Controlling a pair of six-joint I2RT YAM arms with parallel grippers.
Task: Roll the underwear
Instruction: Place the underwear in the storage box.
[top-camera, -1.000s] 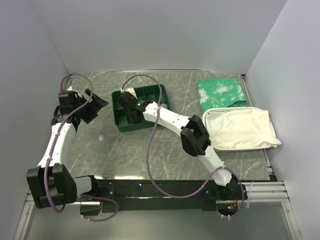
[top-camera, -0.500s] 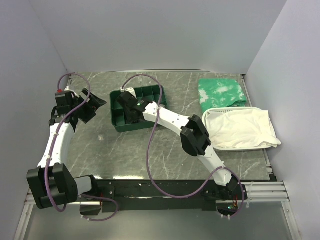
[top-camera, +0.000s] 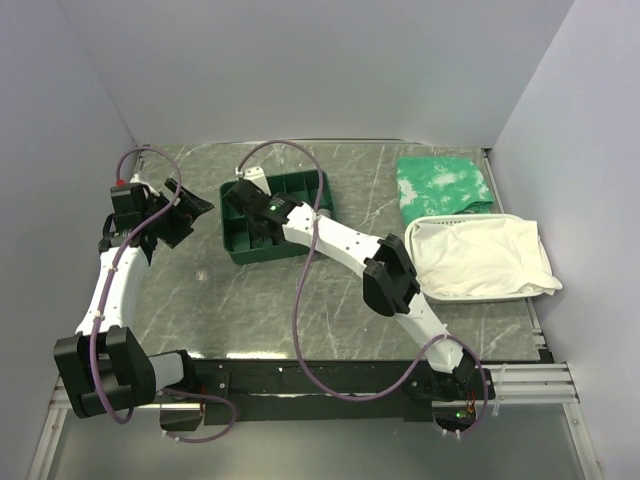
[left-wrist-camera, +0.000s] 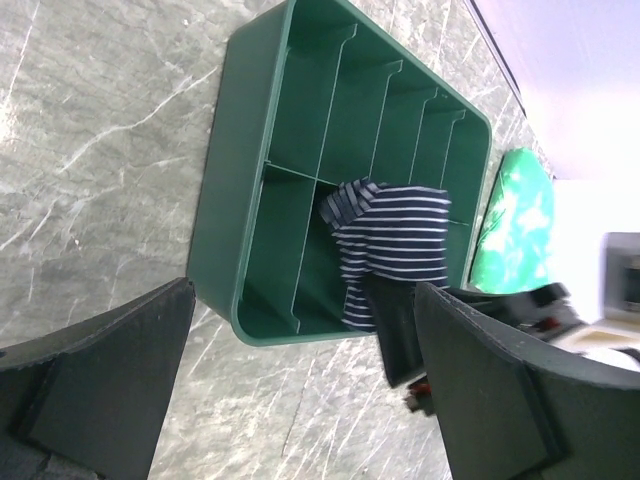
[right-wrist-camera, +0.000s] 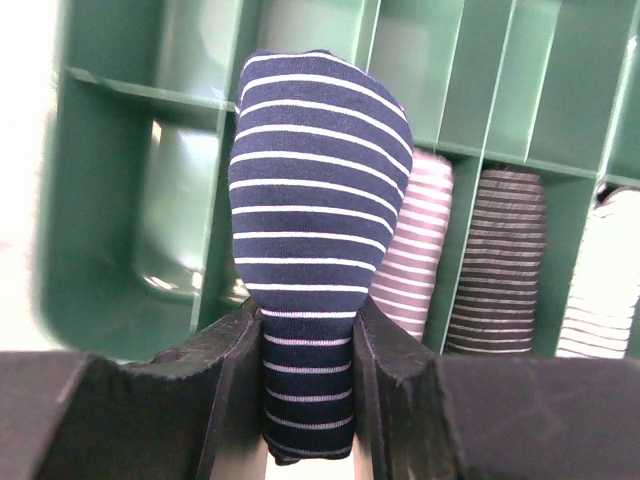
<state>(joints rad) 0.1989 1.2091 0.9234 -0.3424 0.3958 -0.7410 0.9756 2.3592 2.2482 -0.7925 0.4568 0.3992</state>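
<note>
At the far-left corner of the tabletop (top-camera: 300, 310), the left gripper (top-camera: 186, 208) hangs with its fingers spread wide and nothing between them. It sits a shade closer to the left edge than a second ago, and its camera looks across at the green tray (left-wrist-camera: 215, 230). The tray sits near the far edge, left of the middle, and seems to have slid a touch leftward in that second. The main change is above it: the right gripper (right-wrist-camera: 308, 330) has risen a little. It pinches the lower end of the underwear (right-wrist-camera: 318, 190), already a tight navy bundle with light stripes. The bundle hangs over an open compartment just beside three other rolls (right-wrist-camera: 415, 240) filed in neighbouring slots. It does not touch the compartment floor. By the look of it the rolling is done and the job has moved on to stowing: the bundle is being lined up with a free slot, and lowering and letting go are still to come. At the far-right corner a green-and-white cloth (top-camera: 443, 185) lies flat. Just nearer, along the right edge, a white cloth (top-camera: 480, 255) fills a basket (top-camera: 470, 298); neither has moved.
</note>
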